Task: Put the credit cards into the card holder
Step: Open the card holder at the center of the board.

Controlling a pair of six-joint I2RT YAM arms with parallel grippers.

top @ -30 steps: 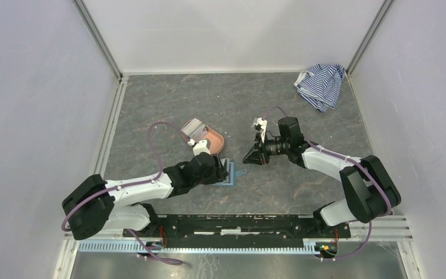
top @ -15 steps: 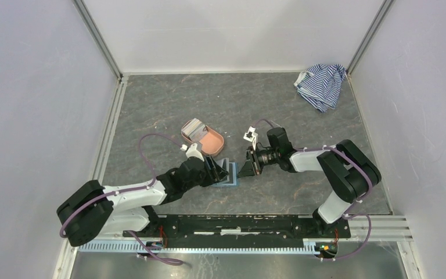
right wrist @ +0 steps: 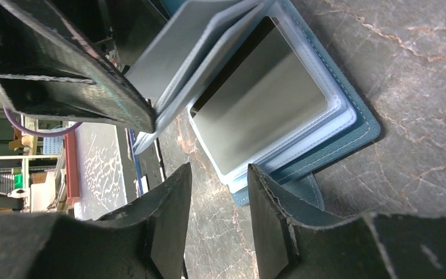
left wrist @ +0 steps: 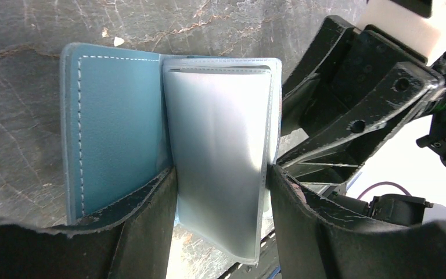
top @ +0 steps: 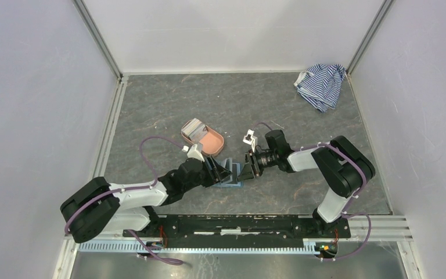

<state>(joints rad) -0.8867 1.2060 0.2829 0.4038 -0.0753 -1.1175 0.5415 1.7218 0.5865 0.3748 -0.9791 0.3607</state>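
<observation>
Grey table (top: 168, 104): right hand (top: 245, 170) has reached the opened card holder (top: 227, 177).

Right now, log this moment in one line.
card holder: open on table | left claw: holding sleeve leaf up | right claw: open, empty, beside holder | credit card: in exposed sleeve

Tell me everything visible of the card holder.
The card holder is a teal-blue leather-like wallet lying open on the grey table, lighter blue inside with white stitching. It carries frosted plastic sleeves; one flat sleeve holds a dark card, and a snap tab pokes out beneath. The left gripper flanks a raised sleeve leaf, touching its edges. The right gripper sits just off the tab end, open.
</observation>
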